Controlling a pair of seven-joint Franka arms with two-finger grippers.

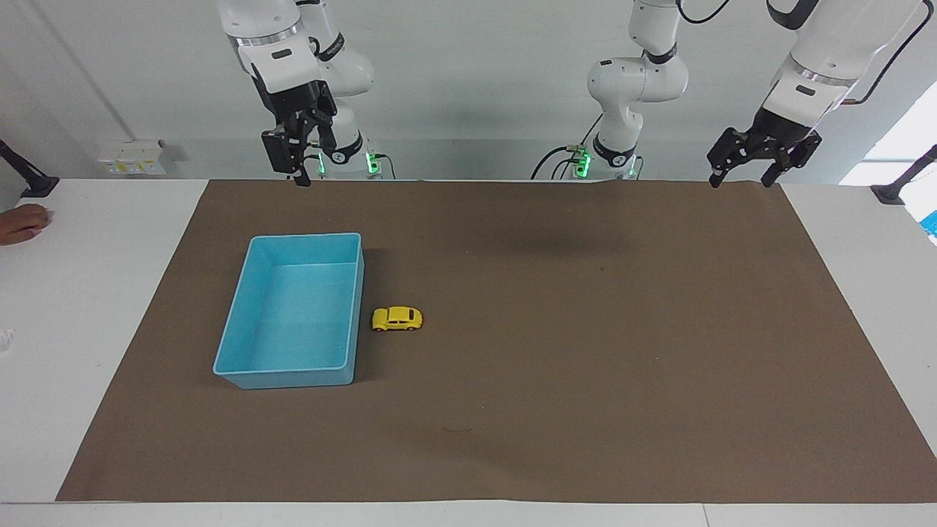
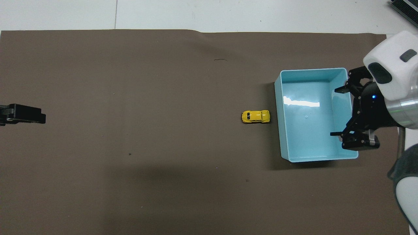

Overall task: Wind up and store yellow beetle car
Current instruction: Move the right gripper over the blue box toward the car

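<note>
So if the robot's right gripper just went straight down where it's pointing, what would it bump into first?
Probably the light blue tray. The right gripper hangs open, pointing down, and from above it covers the tray's outer wall. Depth is unclear, so it might land on the brown mat beside it.

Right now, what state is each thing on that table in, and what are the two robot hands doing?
yellow beetle car: on its wheels on the brown mat, beside the tray, untouched.
light blue tray: upright, nothing in it.
right gripper: raised, over the tray, fingers open, holding nothing.
left gripper: raised over the mat's edge at the left arm's end, fingers open, holding nothing.
</note>
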